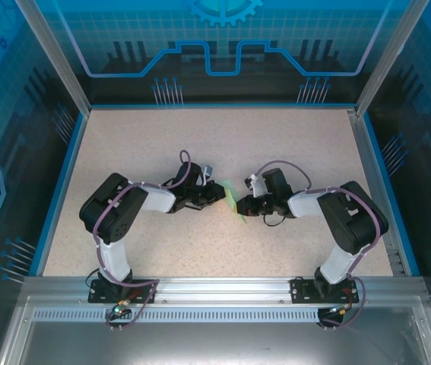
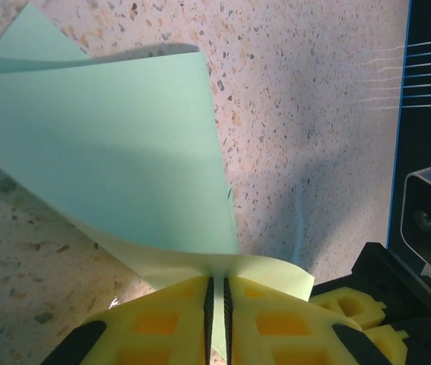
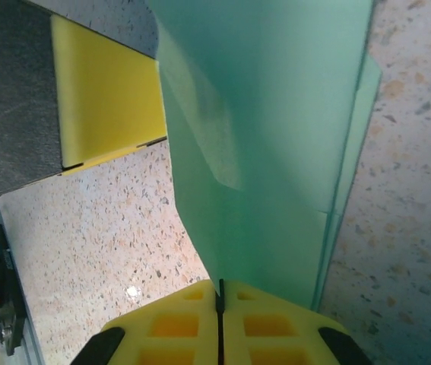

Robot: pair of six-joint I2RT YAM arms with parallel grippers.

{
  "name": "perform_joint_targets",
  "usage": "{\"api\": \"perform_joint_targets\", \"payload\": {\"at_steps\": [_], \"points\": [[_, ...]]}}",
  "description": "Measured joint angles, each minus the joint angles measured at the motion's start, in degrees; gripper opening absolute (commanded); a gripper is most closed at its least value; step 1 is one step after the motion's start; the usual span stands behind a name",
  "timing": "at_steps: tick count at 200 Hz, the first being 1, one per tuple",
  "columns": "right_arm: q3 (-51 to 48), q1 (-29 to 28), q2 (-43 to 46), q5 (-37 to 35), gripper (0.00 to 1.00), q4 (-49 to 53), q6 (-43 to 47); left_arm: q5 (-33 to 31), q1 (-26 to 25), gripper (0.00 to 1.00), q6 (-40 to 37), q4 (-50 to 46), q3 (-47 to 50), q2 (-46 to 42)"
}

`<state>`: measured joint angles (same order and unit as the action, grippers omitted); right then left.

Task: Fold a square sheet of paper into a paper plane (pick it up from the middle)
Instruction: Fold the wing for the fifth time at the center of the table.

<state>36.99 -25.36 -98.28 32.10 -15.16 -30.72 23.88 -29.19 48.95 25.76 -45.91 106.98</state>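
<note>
I have two grippers and one square sheet of paper (image 1: 234, 199), held by the right gripper over the middle of the speckled table (image 1: 162, 144). On the left, my left gripper (image 1: 215, 192) reaches in toward the centre. Seen from its wrist, its two yellow fingers (image 2: 162, 323) are slightly open at one edge of the sheet (image 2: 109, 152), which fans away from them in a curve, with one corner showing behind. On the right, my right gripper (image 1: 245, 205) faces the left one. Its two yellow fingers (image 3: 169, 327) are pressed together on the pale green paper (image 3: 276, 114), where two layers show along one edge.
</note>
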Motion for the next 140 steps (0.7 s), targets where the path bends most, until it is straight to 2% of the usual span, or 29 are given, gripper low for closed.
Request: {"api": "perform_joint_targets", "payload": {"at_steps": [140], "points": [[-4.2,2.8,-2.1,3.0,0.06,-9.4,-9.9,1.1,-0.2,0.16,0.2,4.2,2.4,0.0]]}}
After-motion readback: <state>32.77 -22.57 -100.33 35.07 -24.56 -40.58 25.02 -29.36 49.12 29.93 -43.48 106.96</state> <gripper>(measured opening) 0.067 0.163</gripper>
